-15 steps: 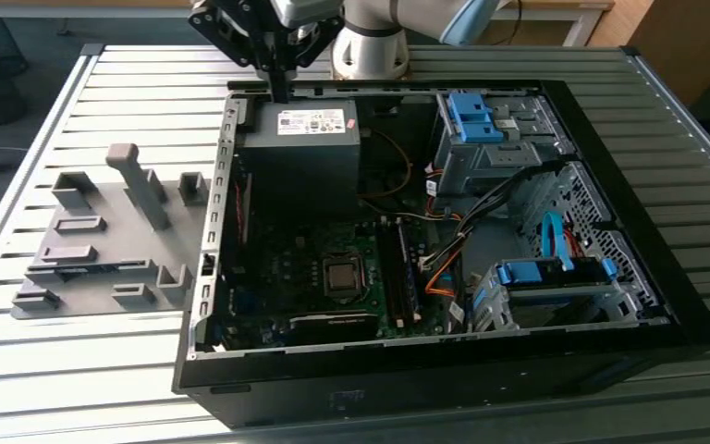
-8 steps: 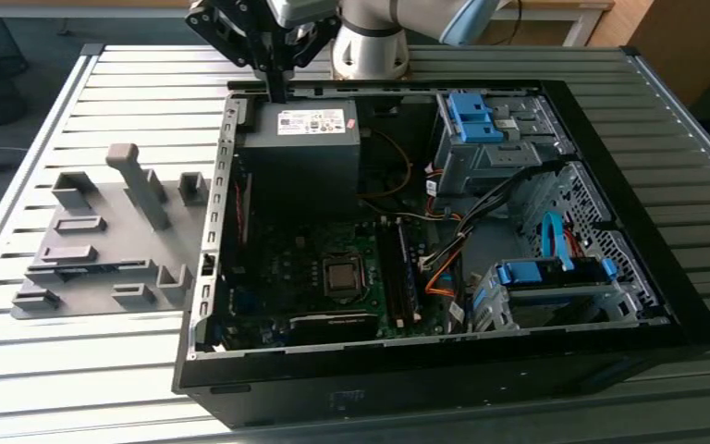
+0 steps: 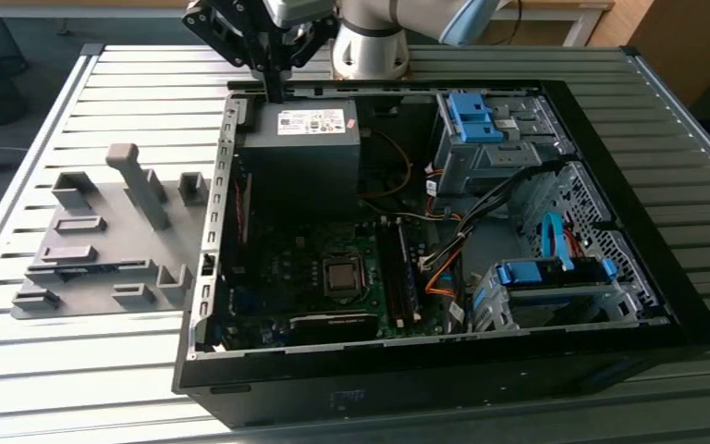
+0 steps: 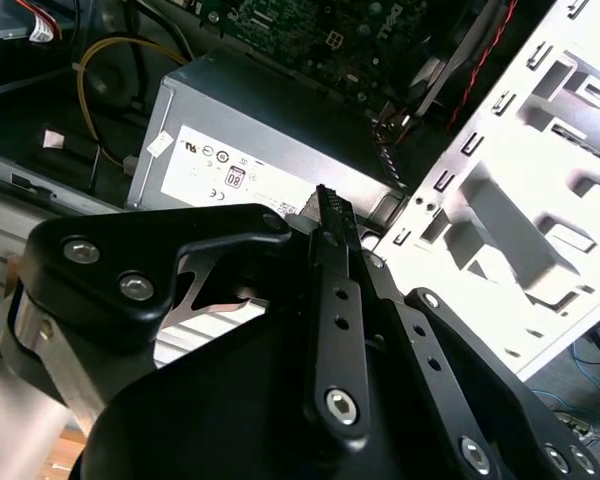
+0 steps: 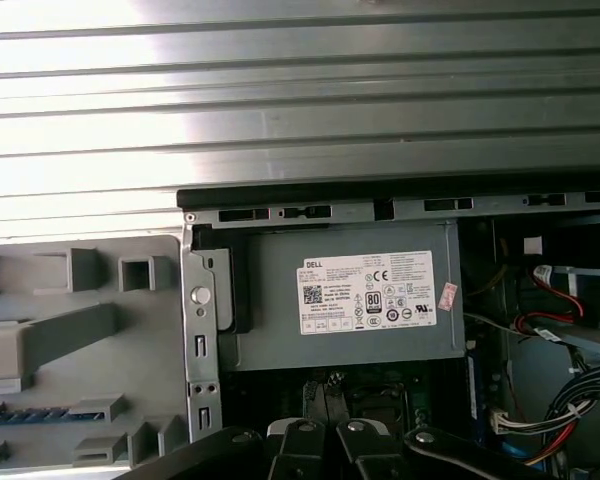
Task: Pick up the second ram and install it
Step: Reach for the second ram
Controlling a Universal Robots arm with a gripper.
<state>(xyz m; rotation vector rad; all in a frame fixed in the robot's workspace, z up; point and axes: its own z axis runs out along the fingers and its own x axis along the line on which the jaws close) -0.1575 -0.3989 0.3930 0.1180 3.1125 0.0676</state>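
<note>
The second ram (image 3: 93, 268) is a thin blue-green stick lying in a slot of the grey fixture plate (image 3: 108, 242), at the exterior view's left of the open computer case (image 3: 454, 370). The first wrist view shows its blue edge (image 5: 30, 412) in the fixture (image 5: 40, 340). My gripper (image 3: 273, 90) hangs over the case's far edge, above the grey power supply (image 3: 299, 153). It is well apart from the ram. Its black fingers (image 4: 325, 215) are pressed together with nothing between them. They point down at the power supply (image 5: 340, 300).
The case lies open on a slatted metal table (image 3: 84, 361). Inside are the motherboard (image 3: 318, 268), dark memory slots (image 3: 399, 268), orange and black cables (image 3: 447, 264) and blue drive cages (image 3: 479, 116). Tall grey blocks (image 3: 140, 180) stand on the fixture.
</note>
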